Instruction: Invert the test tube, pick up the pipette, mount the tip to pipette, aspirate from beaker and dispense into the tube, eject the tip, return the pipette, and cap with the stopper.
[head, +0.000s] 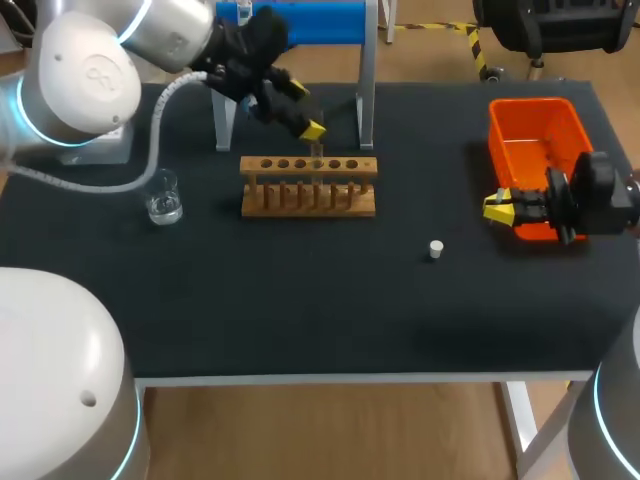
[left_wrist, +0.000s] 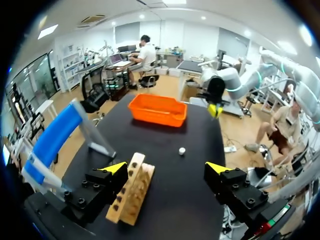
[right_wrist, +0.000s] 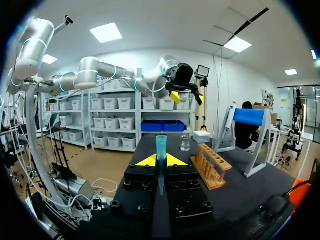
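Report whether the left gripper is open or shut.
Open. The left gripper has fingers far apart; the wooden rack is on the table well below them, unclamped.

Count on the table (head: 300, 320), as seen:

- Arms: we count two, the left arm (head: 85, 80) and the right arm (head: 605, 192).
- Grippers: two, the left gripper (head: 314, 132) and the right gripper (head: 497, 207). Each has two yellow-tipped fingers, four in all.
- Wooden tube rack (head: 308, 188): one.
- Glass beaker (head: 163, 198): one.
- Orange bin (head: 530, 104): one.
- White stopper (head: 436, 249): one.
- Blue stand (head: 300, 22): one.
- Pipette tip (right_wrist: 161, 150): one, blue.

We could not count the rack's holes with certainty.
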